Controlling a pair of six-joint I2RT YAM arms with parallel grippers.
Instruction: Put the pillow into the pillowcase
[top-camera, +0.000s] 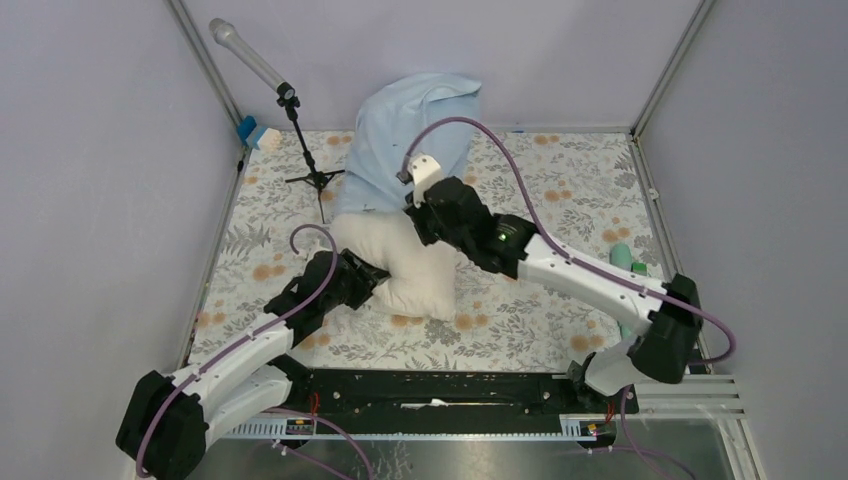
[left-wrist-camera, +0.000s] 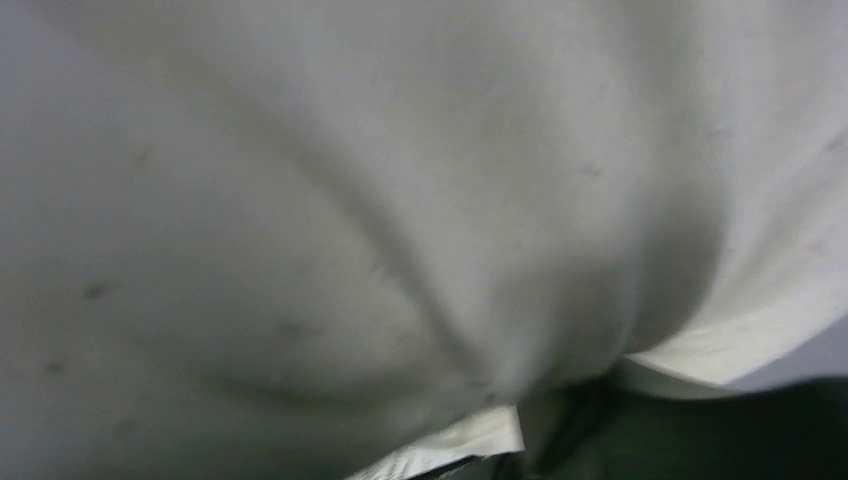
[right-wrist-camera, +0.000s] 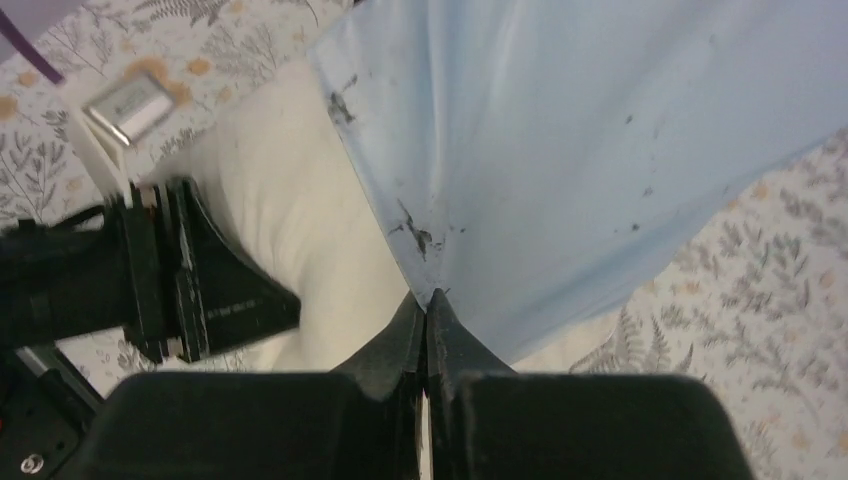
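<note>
Pillow (top-camera: 420, 275): cream, plump, lying mid-desk (top-camera: 560, 190) on floral cloth. Far end hidden under pillowcase (top-camera: 400, 130), so how far inside, hard to judge. Pillowcase: light blue, wrinkled, heaped up against back wall, near edge draped over pillow. Right jaws: closed tight, pinching pillowcase edge just beside pillow, plain in right wrist view. Left jaws: pressed into pillow's near-left side, tips sunk in fabric; open or gripping, cannot tell. Left wrist view: filled with blurred cream fabric, only dark shapes at bottom edge. Microphone (top-camera: 250, 55) on stand, back left, apart from pillowcase. Teal item (top-camera: 622, 258) at right desk edge, partly hidden by right arm (top-camera: 570, 270), not identifiable.
</note>
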